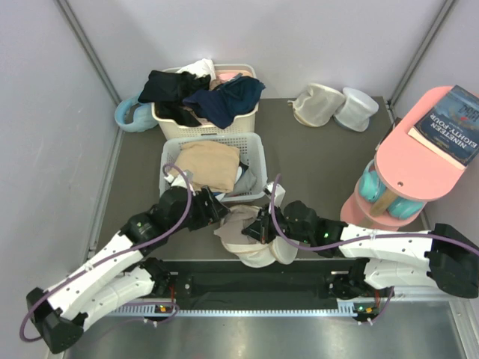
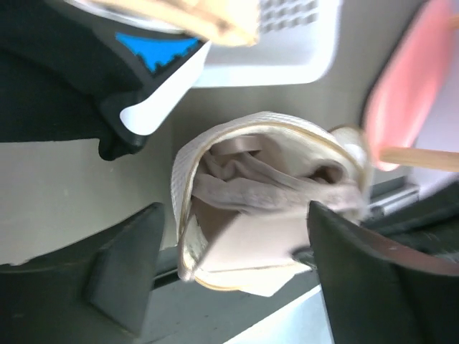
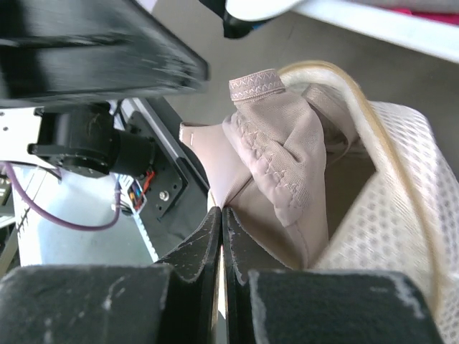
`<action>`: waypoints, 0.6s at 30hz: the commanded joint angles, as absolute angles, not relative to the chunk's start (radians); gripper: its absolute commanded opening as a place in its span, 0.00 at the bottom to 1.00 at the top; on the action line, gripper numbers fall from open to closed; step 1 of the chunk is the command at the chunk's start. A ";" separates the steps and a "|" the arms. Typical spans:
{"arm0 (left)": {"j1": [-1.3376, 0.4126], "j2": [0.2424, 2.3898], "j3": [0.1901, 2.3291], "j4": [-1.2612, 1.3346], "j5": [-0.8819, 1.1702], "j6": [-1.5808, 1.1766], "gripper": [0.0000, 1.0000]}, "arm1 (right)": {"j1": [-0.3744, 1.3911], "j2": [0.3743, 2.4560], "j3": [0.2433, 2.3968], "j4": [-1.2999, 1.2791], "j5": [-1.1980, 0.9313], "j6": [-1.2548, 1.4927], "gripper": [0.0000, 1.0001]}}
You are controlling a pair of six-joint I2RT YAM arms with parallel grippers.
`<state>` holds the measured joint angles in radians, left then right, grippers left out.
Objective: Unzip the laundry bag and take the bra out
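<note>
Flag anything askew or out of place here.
The laundry bag lies gaping at the near edge of the table, with the bra bunched and bulging from its mouth. Farther back, dark clothes hang over the rim of a basket. Nothing looks damaged.

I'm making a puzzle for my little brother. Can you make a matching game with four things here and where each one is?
1. bra
2. Nineteen Eighty-Four book
3. folded tan cloth
4. navy garment

A. in the far cream basket
B. on top of the pink shelf
C. partly inside the open laundry bag
D. in the near white basket

Pairs: 1-C, 2-B, 3-D, 4-A
</note>
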<state>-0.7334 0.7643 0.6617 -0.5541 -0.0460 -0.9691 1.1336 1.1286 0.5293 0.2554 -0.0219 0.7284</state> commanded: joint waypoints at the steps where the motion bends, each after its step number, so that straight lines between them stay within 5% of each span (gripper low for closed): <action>1: -0.730 0.652 0.696 -0.597 -0.092 -0.959 0.89 | 1.124 1.129 0.543 0.345 -0.014 0.735 0.00; 9: -0.730 0.658 0.609 -0.407 0.159 -0.862 0.97 | 1.120 1.097 0.540 0.330 -0.021 0.735 0.00; 18: -0.730 0.745 0.568 -0.262 0.178 -0.831 0.97 | 1.118 1.057 0.517 0.321 -0.009 0.749 0.00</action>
<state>-0.7334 0.7315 0.5869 -0.4107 0.1383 -0.8627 1.1286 1.1000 0.5262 0.2695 -0.0196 0.7341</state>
